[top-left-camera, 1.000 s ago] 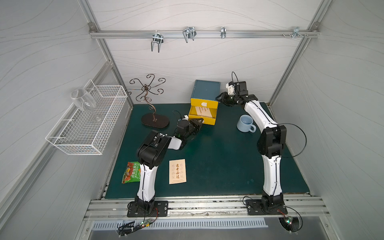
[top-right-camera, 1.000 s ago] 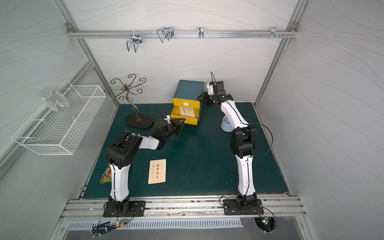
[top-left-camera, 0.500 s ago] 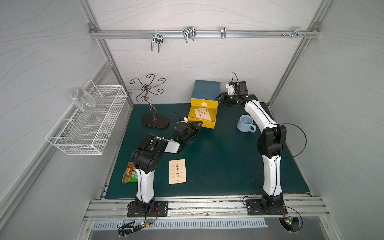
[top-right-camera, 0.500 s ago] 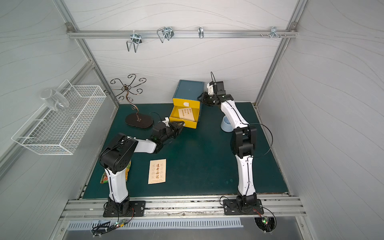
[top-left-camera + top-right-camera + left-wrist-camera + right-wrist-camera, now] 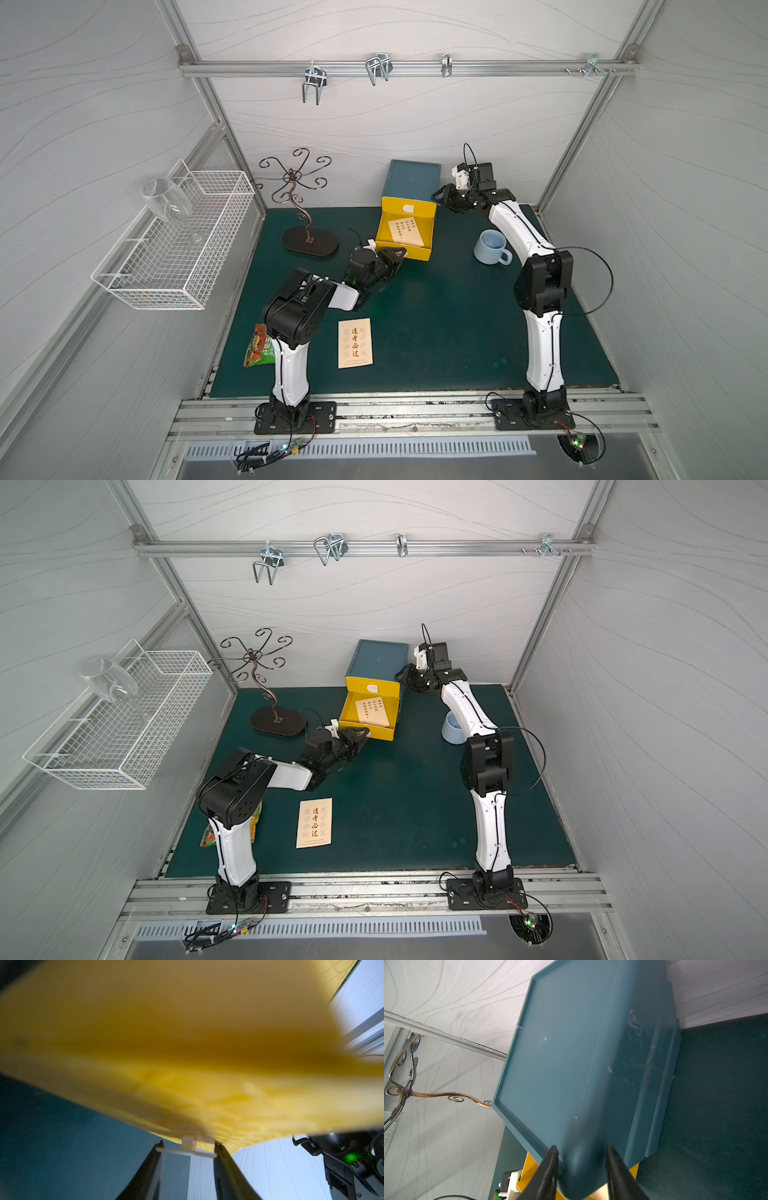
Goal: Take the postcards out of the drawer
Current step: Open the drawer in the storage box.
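Observation:
The yellow drawer (image 5: 409, 254) stands pulled out of the teal box (image 5: 413, 178) at the back of the mat. One cream postcard (image 5: 406, 232) lies inside it. Another postcard (image 5: 354, 343), with bold dark brown characters, lies flat on the mat in front of the left arm. My left gripper (image 5: 400, 251) is at the drawer's front; in the left wrist view its jaws (image 5: 188, 1144) are shut on the ends of the drawer's small clear handle (image 5: 187, 1150). My right gripper (image 5: 436, 196) is shut on the box's near right corner (image 5: 581, 1163).
A pale blue mug (image 5: 490, 247) stands right of the drawer, beside the right forearm. A copper wire stand (image 5: 309, 243) sits at the back left. A green-and-orange snack packet (image 5: 259, 347) lies by the left arm's base. A wire basket (image 5: 178, 245) with a glass hangs on the left wall.
The left arm has drawn back toward its base with the drawer, which now sticks out farther from the box. The right arm has stayed on the box.

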Available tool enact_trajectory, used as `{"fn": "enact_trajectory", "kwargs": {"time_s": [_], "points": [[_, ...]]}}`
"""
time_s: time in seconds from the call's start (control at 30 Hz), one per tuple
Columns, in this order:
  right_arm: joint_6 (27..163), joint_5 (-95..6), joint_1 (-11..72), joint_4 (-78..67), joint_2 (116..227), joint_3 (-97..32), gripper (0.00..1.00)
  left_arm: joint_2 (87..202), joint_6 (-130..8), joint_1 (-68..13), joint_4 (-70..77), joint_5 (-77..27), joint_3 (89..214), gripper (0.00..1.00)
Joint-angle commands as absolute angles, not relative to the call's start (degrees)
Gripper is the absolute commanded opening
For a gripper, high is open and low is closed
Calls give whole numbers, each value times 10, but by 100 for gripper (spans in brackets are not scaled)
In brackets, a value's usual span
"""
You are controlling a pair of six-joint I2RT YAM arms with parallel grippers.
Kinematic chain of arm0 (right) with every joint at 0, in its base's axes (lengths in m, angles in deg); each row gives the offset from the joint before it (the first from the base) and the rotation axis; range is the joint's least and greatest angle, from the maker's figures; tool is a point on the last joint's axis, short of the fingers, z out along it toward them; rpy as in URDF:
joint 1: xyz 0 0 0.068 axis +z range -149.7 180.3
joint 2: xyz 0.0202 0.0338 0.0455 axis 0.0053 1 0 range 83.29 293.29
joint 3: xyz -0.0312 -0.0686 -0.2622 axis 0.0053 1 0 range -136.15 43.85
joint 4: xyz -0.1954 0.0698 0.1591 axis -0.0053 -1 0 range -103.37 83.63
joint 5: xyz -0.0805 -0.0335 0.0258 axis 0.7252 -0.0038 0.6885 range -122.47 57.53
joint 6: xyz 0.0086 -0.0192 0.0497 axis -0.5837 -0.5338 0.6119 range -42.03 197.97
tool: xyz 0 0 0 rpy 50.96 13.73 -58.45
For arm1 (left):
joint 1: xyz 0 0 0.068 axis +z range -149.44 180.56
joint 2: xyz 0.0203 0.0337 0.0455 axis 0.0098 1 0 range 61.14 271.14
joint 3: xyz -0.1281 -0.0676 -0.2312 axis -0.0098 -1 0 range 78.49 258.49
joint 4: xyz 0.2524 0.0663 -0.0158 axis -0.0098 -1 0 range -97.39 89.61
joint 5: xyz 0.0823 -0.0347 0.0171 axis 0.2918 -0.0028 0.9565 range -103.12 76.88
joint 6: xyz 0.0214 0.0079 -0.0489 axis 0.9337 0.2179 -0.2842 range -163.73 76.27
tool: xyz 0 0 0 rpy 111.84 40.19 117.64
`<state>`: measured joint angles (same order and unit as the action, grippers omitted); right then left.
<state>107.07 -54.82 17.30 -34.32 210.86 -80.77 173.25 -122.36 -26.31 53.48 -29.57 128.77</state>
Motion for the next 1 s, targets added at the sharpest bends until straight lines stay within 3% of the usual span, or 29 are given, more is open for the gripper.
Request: {"fn": "enact_trajectory", "kwargs": {"time_s": [0.0,0.3,0.63,0.83,0.97], "points": [[1061,-534,171,-436,2133,-796,39,1710,-1218,-267,553,-307,1281,44],[1061,-533,171,-438,2132,-794,39,1706,-1224,-267,559,-307,1268,45],[1063,-533,171,-437,2126,-795,40,1683,-1225,-267,554,-302,1252,61],[1063,-529,170,-438,2118,-797,49,1625,-1206,-267,511,-295,1235,66],[1063,-530,167,-444,2115,-806,51,1566,-1159,-267,407,-296,1249,68]]}}
